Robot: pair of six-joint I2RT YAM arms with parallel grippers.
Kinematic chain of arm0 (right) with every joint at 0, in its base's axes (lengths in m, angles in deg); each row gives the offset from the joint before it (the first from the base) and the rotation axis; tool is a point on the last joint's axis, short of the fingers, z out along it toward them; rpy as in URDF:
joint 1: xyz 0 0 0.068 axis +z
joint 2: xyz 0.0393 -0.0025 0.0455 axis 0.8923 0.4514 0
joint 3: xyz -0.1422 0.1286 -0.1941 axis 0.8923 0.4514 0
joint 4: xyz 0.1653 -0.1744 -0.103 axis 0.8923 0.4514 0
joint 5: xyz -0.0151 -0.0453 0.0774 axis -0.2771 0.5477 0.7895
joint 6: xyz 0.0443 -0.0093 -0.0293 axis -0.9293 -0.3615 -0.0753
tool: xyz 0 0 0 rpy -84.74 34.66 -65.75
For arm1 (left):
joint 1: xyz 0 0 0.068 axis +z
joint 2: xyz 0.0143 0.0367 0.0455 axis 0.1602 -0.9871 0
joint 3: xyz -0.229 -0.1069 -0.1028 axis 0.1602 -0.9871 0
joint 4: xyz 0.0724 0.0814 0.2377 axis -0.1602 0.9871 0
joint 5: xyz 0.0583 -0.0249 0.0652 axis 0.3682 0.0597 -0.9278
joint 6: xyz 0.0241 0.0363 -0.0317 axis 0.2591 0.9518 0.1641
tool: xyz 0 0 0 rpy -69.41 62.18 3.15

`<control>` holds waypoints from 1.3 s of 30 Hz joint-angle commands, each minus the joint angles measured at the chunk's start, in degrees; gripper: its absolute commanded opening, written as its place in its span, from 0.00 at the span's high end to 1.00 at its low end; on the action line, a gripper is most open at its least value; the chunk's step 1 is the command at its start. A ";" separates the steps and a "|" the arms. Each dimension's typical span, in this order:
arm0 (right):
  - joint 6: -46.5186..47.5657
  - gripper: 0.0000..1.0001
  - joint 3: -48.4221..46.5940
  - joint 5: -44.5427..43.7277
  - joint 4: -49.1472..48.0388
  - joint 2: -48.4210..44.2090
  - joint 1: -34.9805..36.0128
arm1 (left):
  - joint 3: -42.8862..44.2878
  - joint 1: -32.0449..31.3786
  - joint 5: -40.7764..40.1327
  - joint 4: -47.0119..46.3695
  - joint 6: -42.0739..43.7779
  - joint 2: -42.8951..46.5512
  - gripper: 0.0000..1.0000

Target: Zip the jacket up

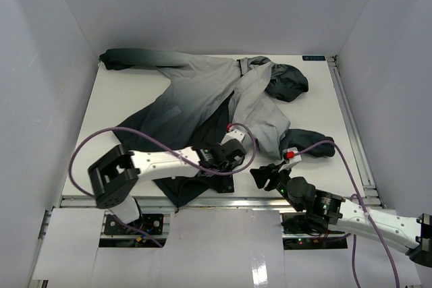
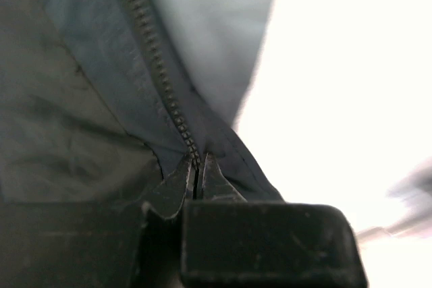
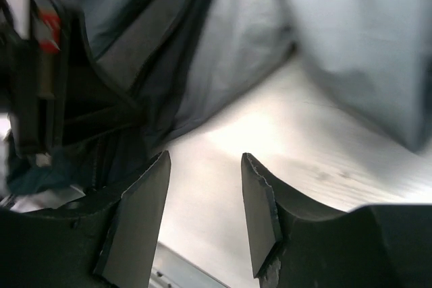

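The jacket point(image 1: 202, 92) lies spread on the white table point(image 1: 128, 99), light grey at the chest and dark at the hem, hood point(image 1: 287, 82) and cuffs. Its front lies apart, with the dark lining showing. My left gripper point(image 1: 229, 161) is down at the hem. In the left wrist view this gripper point(image 2: 197, 170) is shut on the jacket's edge at the lower end of the zipper teeth point(image 2: 152, 59). My right gripper point(image 1: 265, 173) hovers just right of it near the front edge. Its jaws point(image 3: 206, 193) stand open over bare table with nothing between them, and the jacket point(image 3: 236, 38) lies beyond.
White walls enclose the table on three sides. A metal rail point(image 1: 202, 200) runs along the front edge and another point(image 1: 347, 112) along the right side. A dark cuffed sleeve point(image 1: 310, 143) lies right of the right gripper. Purple cables point(image 1: 135, 133) loop over both arms.
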 commanded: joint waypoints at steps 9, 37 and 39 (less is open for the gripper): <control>11.26 0.39 0.59 22.13 -36.28 16.81 0.23 | -15.85 1.22 24.52 -29.40 10.05 23.89 1.00; 8.32 0.51 6.06 34.43 -59.94 28.76 0.43 | -33.20 2.14 29.87 -58.81 13.79 40.55 1.00; 8.31 0.56 6.41 34.85 -60.31 28.83 0.50 | -33.46 2.14 29.96 -59.30 13.73 40.73 1.00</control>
